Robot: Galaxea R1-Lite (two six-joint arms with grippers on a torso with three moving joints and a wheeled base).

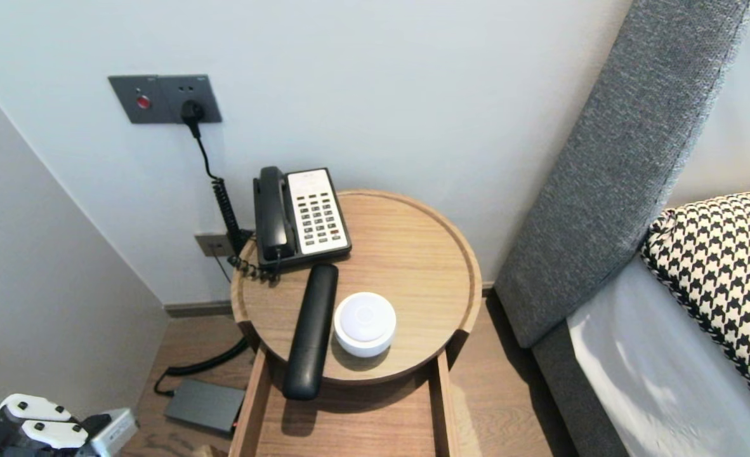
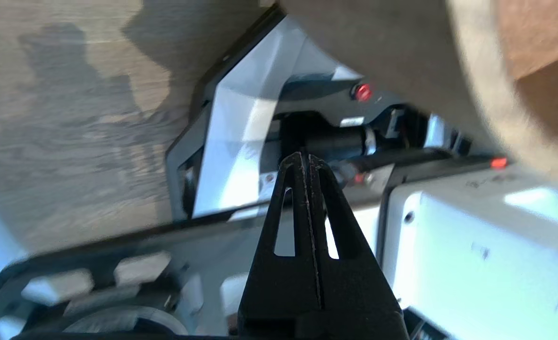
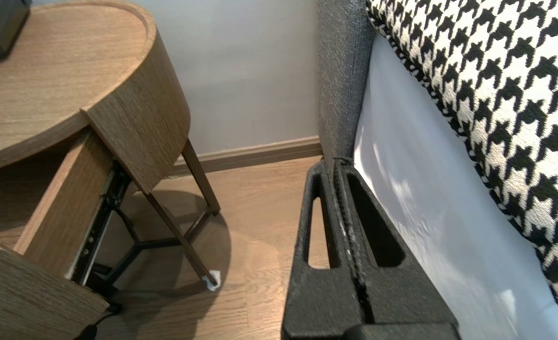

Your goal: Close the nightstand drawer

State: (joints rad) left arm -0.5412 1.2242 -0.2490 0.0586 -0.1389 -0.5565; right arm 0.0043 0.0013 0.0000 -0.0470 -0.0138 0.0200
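Left gripper [image 2: 306, 159] pressed together, beside table [image 1: 413, 254], remote [image 1: 312, 330] overhanging drawer [image 1: 349, 425], right gripper [image 3: 334, 163] together by bed [image 3: 425, 212]

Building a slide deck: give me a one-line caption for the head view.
Round bedside table with open drawer, holding a telephone, white puck and black remote overhanging its edge; bed at right.

Head high above table [image 1: 413, 254]; right wrist low, shares table.
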